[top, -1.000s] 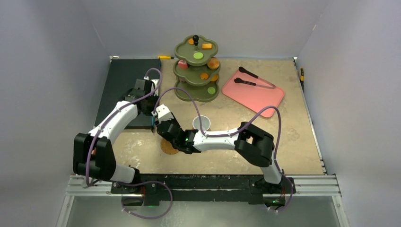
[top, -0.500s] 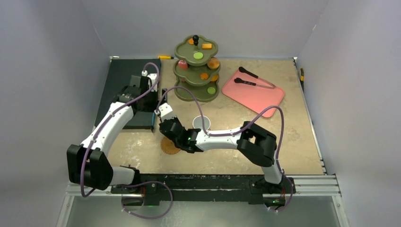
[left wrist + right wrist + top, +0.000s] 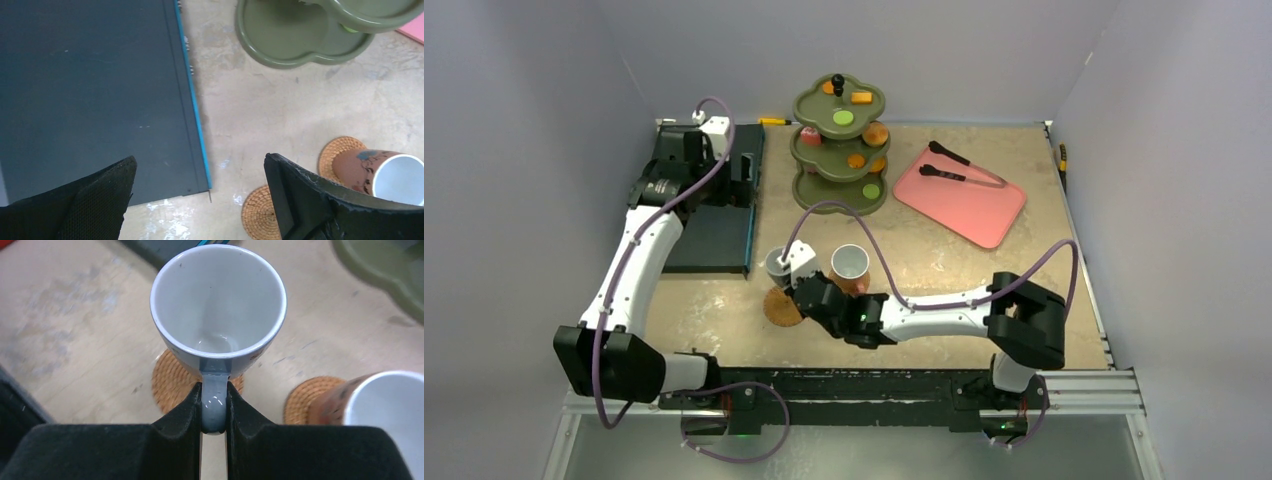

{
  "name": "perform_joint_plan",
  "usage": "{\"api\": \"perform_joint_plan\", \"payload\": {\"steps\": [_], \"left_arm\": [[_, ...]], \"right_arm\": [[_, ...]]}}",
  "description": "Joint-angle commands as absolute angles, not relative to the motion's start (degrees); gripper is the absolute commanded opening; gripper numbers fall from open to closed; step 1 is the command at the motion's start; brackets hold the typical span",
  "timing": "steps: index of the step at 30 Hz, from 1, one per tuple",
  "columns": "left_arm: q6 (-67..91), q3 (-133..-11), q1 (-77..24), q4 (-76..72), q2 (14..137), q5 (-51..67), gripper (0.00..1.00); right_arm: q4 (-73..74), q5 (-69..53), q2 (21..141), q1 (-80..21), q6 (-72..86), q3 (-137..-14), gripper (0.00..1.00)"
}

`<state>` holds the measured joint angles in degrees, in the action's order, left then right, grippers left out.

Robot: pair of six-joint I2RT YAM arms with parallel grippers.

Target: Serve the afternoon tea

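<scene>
Small grey glazed mug (image 3: 218, 305) upright, pinched by its handle in the jaws of the right gripper (image 3: 214, 392), above a round woven coaster (image 3: 172, 382); resting on it or just lifted, hard to tell. Just beside, larger orange mug (image 3: 380, 405) on a second woven coaster (image 3: 305, 397). Left gripper (image 3: 200, 161), a second ago close by the grey mug, now drawn back over the dark rectangular mat (image 3: 90, 90), jaws spread wide.
</scene>
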<state>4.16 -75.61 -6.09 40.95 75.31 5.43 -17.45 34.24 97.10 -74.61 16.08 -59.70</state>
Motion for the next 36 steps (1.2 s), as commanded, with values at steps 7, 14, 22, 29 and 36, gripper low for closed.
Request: {"api": "perform_joint_plan", "payload": {"steps": [7,14,22,29,36], "left_arm": [[1.33,-75.07,-0.54,35.57,75.51,4.44,0.99],[1.31,-73.64,-0.05,34.69,75.3,5.18,0.99],[1.49,-72.26,-0.07,33.53,74.97,5.22,0.99],[1.69,-71.51,-0.04,33.31,74.01,5.38,0.99],[1.3,-71.52,-0.08,33.65,72.89,4.74,0.99]], "right_arm": [[-24.03,31.12,96.49,-78.28,19.59,-55.92,0.0],[-25.16,31.01,98.29,-78.32,19.22,-55.85,0.0],[-26.62,30.36,100.53,-78.33,19.41,-54.43,0.0],[-27.37,30.06,102.39,-78.3,19.13,-54.12,0.0],[-26.5,29.14,103.49,-78.32,19.14,-54.76,0.22]]}}
